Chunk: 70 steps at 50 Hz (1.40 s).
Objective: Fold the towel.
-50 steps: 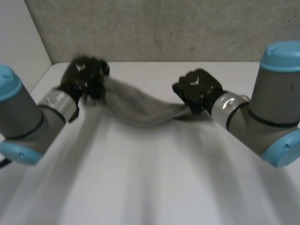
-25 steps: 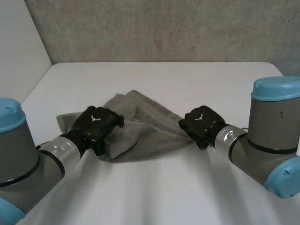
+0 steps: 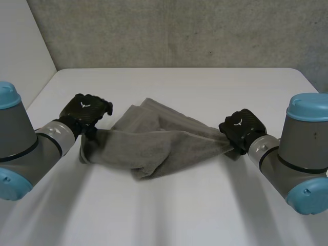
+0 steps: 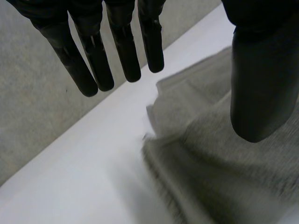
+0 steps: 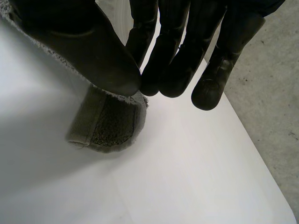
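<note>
Across the white bench point(image 3: 179, 87), the grey towel point(image 3: 154, 143) lies bunched: right hand point(image 3: 241, 125) pinching one corner, left hand point(image 3: 84, 110) splayed loose at the opposite end. Best gripped there, stretched flat, then folded.

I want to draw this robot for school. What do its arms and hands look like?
The left arm and right arm are fat grey tubes with round light-blue caps and a silver wrist ring. The left robot hand and right robot hand are black, with long fingers, a thick thumb and a small white mark on the back.
</note>
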Each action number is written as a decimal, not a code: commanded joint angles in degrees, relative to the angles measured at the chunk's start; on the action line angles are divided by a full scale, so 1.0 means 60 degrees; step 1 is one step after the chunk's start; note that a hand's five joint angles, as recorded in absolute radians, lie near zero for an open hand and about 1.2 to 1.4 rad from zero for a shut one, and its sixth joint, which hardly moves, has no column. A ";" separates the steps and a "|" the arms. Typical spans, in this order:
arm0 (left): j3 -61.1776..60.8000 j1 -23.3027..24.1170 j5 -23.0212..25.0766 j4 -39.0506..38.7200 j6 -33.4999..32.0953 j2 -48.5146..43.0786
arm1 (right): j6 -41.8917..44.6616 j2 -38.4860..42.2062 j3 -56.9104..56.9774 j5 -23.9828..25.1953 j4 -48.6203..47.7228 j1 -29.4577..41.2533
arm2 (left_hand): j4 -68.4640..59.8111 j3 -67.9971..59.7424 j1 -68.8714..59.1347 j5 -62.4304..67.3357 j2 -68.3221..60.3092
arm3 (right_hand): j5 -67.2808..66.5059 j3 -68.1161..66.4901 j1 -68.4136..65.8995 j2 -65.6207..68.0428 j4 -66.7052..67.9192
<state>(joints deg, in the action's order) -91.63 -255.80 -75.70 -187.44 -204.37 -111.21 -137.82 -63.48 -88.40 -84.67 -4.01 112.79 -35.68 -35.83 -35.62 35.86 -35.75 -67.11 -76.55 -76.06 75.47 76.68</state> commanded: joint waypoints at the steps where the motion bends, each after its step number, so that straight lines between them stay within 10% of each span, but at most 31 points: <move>1: 0.0548 -0.0213 -0.0010 0.0025 -0.0113 -0.0887 | 0.0119 0.0032 -0.0048 0.0020 -0.0020 0.0024 | 0.0096 0.0122 0.0086 -0.1793 0.0108 | -0.0482 -0.0576 -0.0656 0.0754 0.0554; 11: 0.1501 -0.0316 -0.0010 0.0084 -0.0303 -0.1914 | 0.0045 0.0047 -0.0077 0.0138 -0.0006 -0.0034 | -0.0073 -0.0047 -0.0083 -0.1624 -0.0061 | -0.0482 -0.0576 -0.0656 0.0754 0.0554; 23: 0.1619 -0.0330 -0.0024 0.0742 -0.0713 -0.2208 | -0.0451 0.0207 -0.0062 0.0182 -0.0021 0.0010 | -0.7380 -0.7354 -0.7390 0.5683 -0.7368 | 0.1478 0.1385 0.1305 -0.1206 -0.1407; 26: 0.1517 -0.0331 -0.0039 0.0757 -0.0670 -0.2091 | -0.0817 0.0354 -0.0048 0.0211 -0.0020 -0.0005 | -0.7387 -0.7361 -0.7397 0.5690 -0.7375 | 0.6078 0.5985 0.5904 -0.5806 -0.6007; 37: 0.1194 -0.0696 -0.0039 0.0728 -0.0596 -0.1388 | -0.1682 0.0253 -0.0164 0.0708 0.0052 -0.0487 | -0.7387 -0.7361 -0.7397 0.5690 -0.7375 | 0.8531 0.8437 0.8357 -0.8259 -0.8459; 70: 0.0271 -0.1327 -0.0083 0.0743 0.0005 -0.0172 | -0.5770 0.0808 -0.0150 0.2203 -0.0167 -0.2070 | -0.7387 -0.7361 -0.7397 0.5690 -0.7375 | 0.8591 0.8498 0.8418 -0.8319 -0.8520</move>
<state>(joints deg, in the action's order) -89.07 -263.92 -76.19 -182.95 -204.30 -113.49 -169.86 -59.99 -90.13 -71.08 -4.91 100.05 -87.32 -88.43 -83.88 85.50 -86.81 -14.71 -26.78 -26.74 26.91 26.29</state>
